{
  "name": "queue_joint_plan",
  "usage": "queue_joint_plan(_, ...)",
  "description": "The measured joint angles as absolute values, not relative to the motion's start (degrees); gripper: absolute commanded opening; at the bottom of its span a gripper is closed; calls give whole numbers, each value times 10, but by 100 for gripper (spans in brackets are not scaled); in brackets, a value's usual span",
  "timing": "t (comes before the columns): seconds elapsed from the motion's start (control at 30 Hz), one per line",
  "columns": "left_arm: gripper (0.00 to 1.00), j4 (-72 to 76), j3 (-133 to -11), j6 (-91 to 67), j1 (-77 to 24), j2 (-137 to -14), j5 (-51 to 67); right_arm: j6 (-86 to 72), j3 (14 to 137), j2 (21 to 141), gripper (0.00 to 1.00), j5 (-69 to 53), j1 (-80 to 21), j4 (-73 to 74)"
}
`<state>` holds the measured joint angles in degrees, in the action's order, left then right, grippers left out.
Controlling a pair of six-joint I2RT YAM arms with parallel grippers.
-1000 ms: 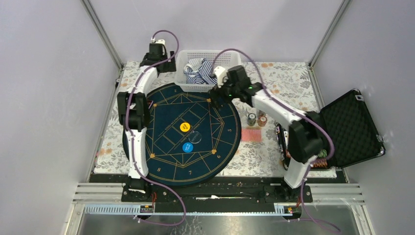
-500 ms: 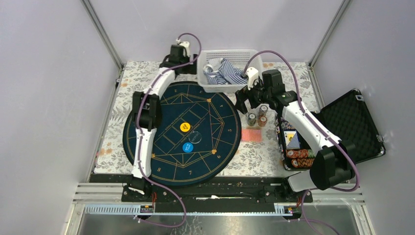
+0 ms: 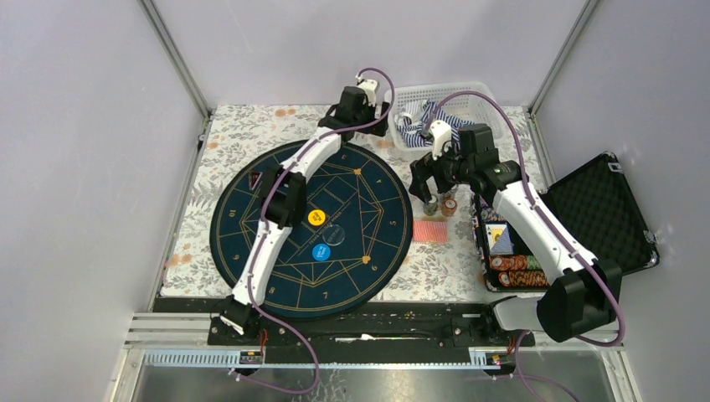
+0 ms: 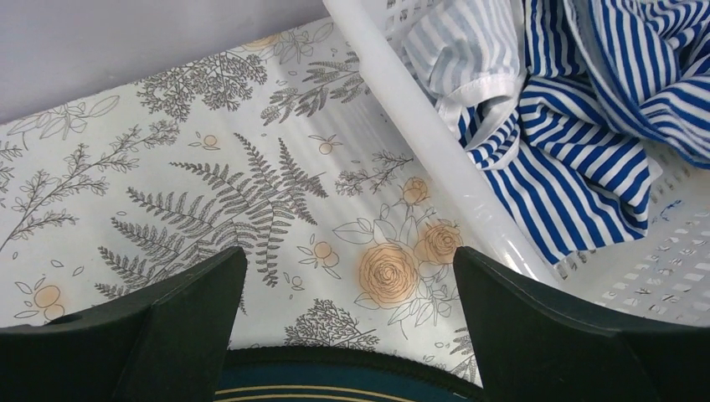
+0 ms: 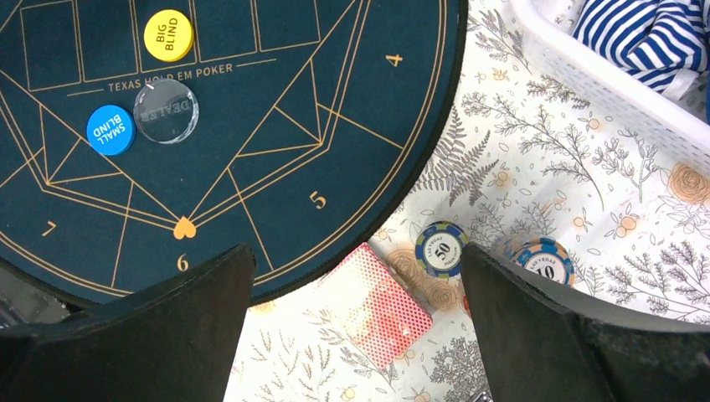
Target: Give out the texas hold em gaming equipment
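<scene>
A red-pink-backed deck of cards (image 3: 429, 231) (image 5: 377, 306) lies on the floral cloth just right of the round navy mat (image 3: 276, 218). Behind it stand three short chip stacks, one marked 50 (image 5: 441, 249) (image 3: 430, 203) and one marked 10 (image 5: 542, 258) (image 3: 449, 205). On the mat lie an orange-yellow disc (image 3: 316, 217), a clear dealer disc (image 3: 333, 234) and a blue disc (image 3: 321, 252). My right gripper (image 3: 429, 188) (image 5: 356, 255) hangs open above the deck and chips, holding nothing. My left gripper (image 3: 374, 132) (image 4: 349, 255) is open and empty over the cloth beside the basket.
A white basket (image 3: 469, 92) (image 4: 419, 126) of striped cloth (image 4: 569, 126) stands at the back right, close to both grippers. An open black case (image 3: 603, 218) with several chips (image 3: 515, 268) lies at the right edge. Grey walls enclose the table.
The left arm has swept right along the table's back edge. The basket has shifted from the back middle to the back right. My right gripper moved from the mat's far rim to above the chips.
</scene>
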<state>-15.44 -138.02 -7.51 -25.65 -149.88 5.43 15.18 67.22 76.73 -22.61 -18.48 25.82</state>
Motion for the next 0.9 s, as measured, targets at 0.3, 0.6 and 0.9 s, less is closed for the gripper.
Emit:
queue_joint_plan(0.3,99,-180,-1225,-88,-195,-1332,127,163,672,756,100,-235,-185,292)
queue_joint_plan(0.6,99,-249,-960,13,-73,-934,159,178,653,735,100,-251,-179,298)
queue_joint_plan(0.9,99,-415,-717,203,-70,-797,223,183,596,731,100,-278,-159,277)
